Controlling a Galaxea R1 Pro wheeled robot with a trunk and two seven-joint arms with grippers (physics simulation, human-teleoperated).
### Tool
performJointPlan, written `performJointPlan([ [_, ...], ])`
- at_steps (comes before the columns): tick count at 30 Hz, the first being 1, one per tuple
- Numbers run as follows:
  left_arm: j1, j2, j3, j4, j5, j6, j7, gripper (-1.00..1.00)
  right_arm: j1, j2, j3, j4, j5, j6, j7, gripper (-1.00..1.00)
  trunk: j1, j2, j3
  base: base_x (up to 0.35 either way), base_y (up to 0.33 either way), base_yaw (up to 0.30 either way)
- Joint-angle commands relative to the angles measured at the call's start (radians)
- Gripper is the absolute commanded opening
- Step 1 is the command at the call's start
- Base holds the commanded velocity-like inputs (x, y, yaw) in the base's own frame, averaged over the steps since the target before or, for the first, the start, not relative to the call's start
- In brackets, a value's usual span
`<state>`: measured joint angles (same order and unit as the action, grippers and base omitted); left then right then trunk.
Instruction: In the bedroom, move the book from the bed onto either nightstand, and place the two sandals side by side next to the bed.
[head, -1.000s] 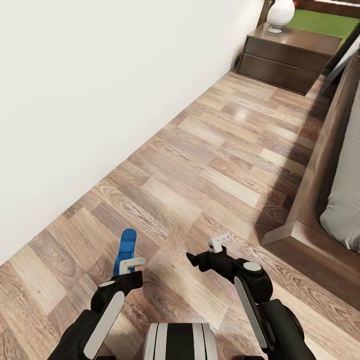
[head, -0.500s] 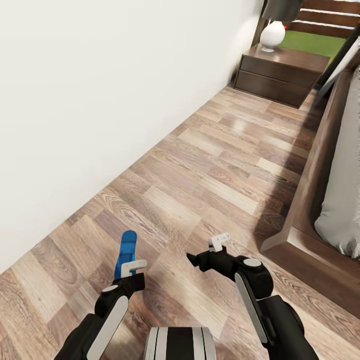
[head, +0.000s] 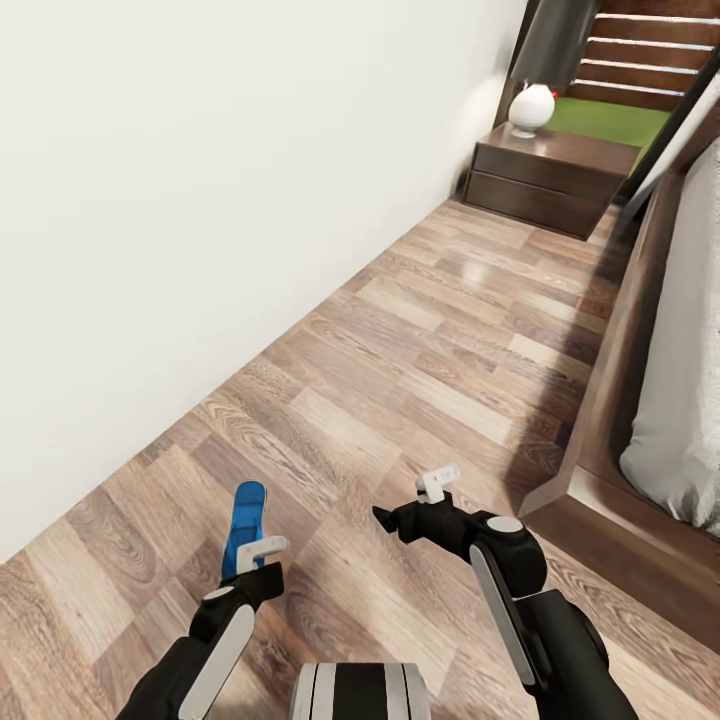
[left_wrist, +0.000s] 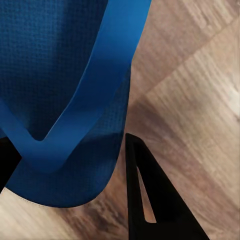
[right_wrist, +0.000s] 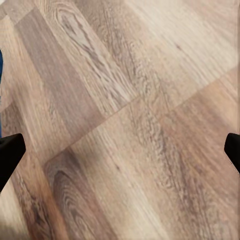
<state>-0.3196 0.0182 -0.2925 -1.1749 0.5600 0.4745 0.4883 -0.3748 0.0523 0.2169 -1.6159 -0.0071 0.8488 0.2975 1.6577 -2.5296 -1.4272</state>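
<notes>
No writing can be read anywhere. The left gripper (head: 262, 549) pinches a blue sandal (head: 244, 515) in its fingers (left_wrist: 145, 200), over the floor (head: 420, 340) beside the bed (head: 640, 400); the right gripper (head: 405, 505) is spread wide and holds nothing; the nightstand (head: 545, 175) stands at the bed's head

A plain white wall (head: 200, 200) runs along one side of a wood-plank floor (head: 430, 340) in mixed brown tones, with a pale sheen on the boards toward the far end. There a low dark-brown cabinet (head: 545, 175) with two drawers stands against the wall, bearing a white-based, dark-shaded lamp (head: 535, 95). Behind it, a dark-framed window (head: 640, 90) shows grass and a slatted fence.
</notes>
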Motion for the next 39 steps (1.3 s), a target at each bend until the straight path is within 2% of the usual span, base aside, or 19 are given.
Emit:
performJointPlan([
  [1, -0.001, 0.001, -0.003, -0.001, 0.011, 0.001, 0.009, -1.0, 0.0, 0.0, -0.001, -0.001, 0.0, 0.005, 0.002, 1.0, -0.001, 0.0, 0.003, 0.0, 0.0, 0.0],
  [6, -0.002, -0.003, 0.014, 0.013, 0.015, -0.01, -0.017, -1.0, -0.004, -0.001, -0.001, -0.002, 0.0, 0.008, 0.003, 1.0, -0.003, 0.001, 0.023, 0.0, 0.0, 0.0],
  [7, -0.003, -0.004, 0.016, 0.015, 0.018, -0.009, -0.054, -1.0, -0.005, -0.001, -0.001, -0.002, 0.0, 0.007, 0.003, 1.0, -0.003, 0.001, 0.027, 0.0, 0.0, 0.0],
  [11, -0.005, -0.006, 0.018, 0.017, 0.02, -0.004, -0.141, -1.0, -0.007, -0.002, -0.001, -0.002, 0.0, 0.004, 0.002, 1.0, -0.005, 0.002, 0.042, 0.0, 0.0, -0.023],
  [13, -0.006, -0.007, 0.019, 0.019, 0.021, -0.003, -0.177, -1.0, -0.009, -0.003, -0.009, -0.002, 0.0, 0.001, 0.002, 1.0, -0.006, 0.003, 0.05, 0.0, 0.0, -0.127],
  [16, -0.007, -0.008, 0.022, 0.019, 0.022, -0.004, -0.199, -1.0, -0.013, -0.003, -0.028, -0.002, 0.0, -0.001, 0.002, 1.0, -0.007, 0.003, 0.061, 0.0, 0.0, -0.2],
  [23, -0.008, -0.009, 0.026, 0.02, 0.022, -0.009, -0.212, -1.0, -0.017, -0.004, -0.045, -0.002, 0.0, -0.005, 0.003, 1.0, -0.01, 0.005, 0.088, 0.0, 0.0, -0.253],
  [30, -0.008, -0.009, 0.028, 0.026, 0.023, -0.009, -0.193, -1.0, -0.014, -0.004, -0.045, -0.002, -0.001, -0.025, 0.006, 1.0, -0.014, 0.007, 0.115, 0.0, 0.0, -0.267],
  [32, -0.007, -0.009, 0.029, 0.032, 0.023, -0.01, -0.191, -1.0, -0.012, -0.004, -0.044, -0.002, -0.001, -0.041, 0.014, 1.0, -0.015, 0.007, 0.123, 0.0, 0.0, -0.268],
  [33, -0.008, -0.009, 0.029, 0.047, 0.022, -0.011, -0.19, -1.0, -0.005, -0.003, -0.037, -0.002, -0.001, -0.086, 0.075, 1.0, -0.015, 0.007, 0.127, 0.0, 0.0, -0.184],
  [39, -0.008, -0.009, 0.029, 0.05, 0.021, -0.011, -0.189, -1.0, -0.003, -0.003, -0.037, -0.002, -0.001, -0.099, 0.095, 1.0, -0.018, 0.009, 0.15, 0.0, 0.0, -0.09],
])
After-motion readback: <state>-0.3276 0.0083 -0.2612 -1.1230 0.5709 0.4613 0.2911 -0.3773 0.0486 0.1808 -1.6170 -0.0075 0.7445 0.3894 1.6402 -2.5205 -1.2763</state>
